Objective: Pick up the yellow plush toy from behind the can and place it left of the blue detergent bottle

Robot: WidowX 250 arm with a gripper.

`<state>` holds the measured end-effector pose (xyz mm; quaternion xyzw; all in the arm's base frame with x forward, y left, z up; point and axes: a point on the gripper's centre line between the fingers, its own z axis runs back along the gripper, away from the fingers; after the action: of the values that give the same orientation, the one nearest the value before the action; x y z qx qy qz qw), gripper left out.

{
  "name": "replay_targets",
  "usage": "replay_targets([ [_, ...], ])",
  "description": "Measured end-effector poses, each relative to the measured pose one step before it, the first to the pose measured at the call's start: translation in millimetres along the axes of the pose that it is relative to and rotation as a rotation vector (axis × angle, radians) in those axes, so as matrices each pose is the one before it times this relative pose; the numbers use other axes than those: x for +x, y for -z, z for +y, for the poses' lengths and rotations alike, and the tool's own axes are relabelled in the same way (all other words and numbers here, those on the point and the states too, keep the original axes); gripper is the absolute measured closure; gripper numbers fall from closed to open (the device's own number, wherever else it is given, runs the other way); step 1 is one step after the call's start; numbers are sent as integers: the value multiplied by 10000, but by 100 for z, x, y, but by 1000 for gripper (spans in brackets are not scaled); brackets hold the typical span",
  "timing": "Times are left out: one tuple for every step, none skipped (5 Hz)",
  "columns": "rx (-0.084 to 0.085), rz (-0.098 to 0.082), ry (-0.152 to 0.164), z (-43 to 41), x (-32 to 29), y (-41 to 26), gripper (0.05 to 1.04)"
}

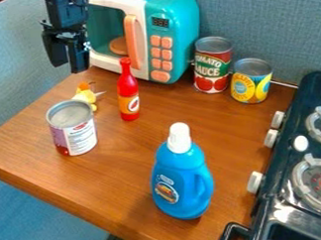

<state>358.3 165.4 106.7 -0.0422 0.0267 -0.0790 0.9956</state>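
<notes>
Wood-grained tabletop (125,173), woven blue-grey panelling (265,19) behind. Boxy, round-edged plastic toy microwave (176,17) against the panelling; black gripper (68,68), fingers parted, at the microwave's left front. Before the microwave: slender glossy red bottle (127,88), yellow toy (86,96), cylindrical can (73,130); farther forward, smooth blue jug (182,181). Right: two metal-topped tins (213,65).

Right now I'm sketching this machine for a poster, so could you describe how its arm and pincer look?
The part of the arm in sight is black, blocky and angular, built of boxy segments. The pincer is black too, with chunky, straight-edged parts and a small pale detail on one side. I can't make out any cable or lettering.
</notes>
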Motion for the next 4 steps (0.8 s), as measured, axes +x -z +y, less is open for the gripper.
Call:
replay_targets([
  [-299,427,-25,-12,-170,1902,83],
  [235,12,-228,388,-125,1545,83],
  [243,-101,-558,441,223,99,83],
  [363,-675,-874,358,1217,56,83],
])
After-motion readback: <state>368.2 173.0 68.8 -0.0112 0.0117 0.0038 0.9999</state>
